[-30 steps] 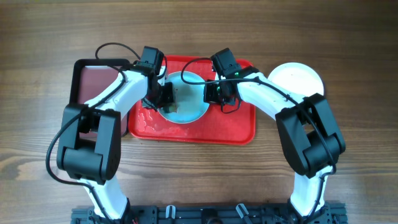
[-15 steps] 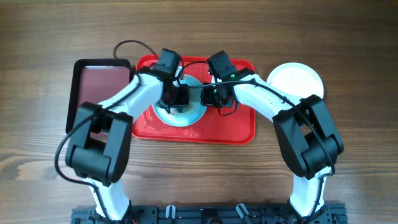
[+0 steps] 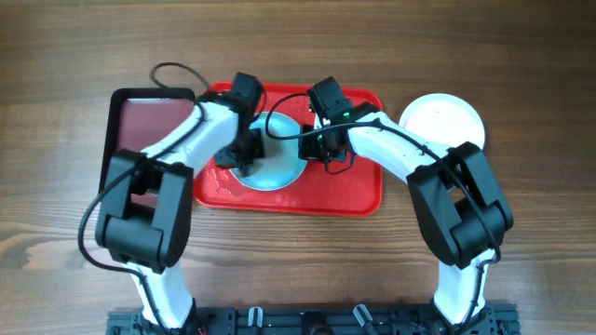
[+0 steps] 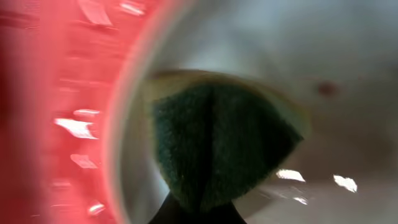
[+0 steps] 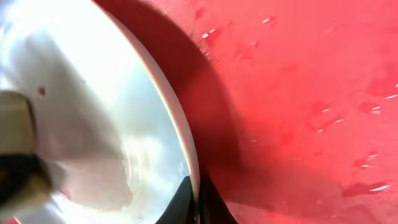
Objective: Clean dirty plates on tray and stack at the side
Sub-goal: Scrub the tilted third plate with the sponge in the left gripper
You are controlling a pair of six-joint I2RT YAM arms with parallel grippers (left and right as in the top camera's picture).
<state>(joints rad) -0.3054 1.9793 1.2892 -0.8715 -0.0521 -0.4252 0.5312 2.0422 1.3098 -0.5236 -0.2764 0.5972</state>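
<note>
Clenches left gripper (image 3: 244, 149) on a sponge (image 4: 217, 143) pressed onto the plate (image 3: 277, 169) in the tray (image 3: 358, 191). Pinches the plate's right rim with right gripper (image 3: 315, 144). Leaves bare tray floor near and right, with a second plate (image 3: 445, 116) beyond on the tabletop (image 3: 521, 56).

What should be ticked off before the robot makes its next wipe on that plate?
1. Sponge gripped by left pincer, pressed on plate: ok.
2. Right pincer pinching the plate's rim: ok.
3. Plate lying inside red tray: ok.
4. Plate clean: not ok, a red speck shows.
5. Side plate bare on top for stacking: ok.
6. More plates underneath: cannot tell.
</note>
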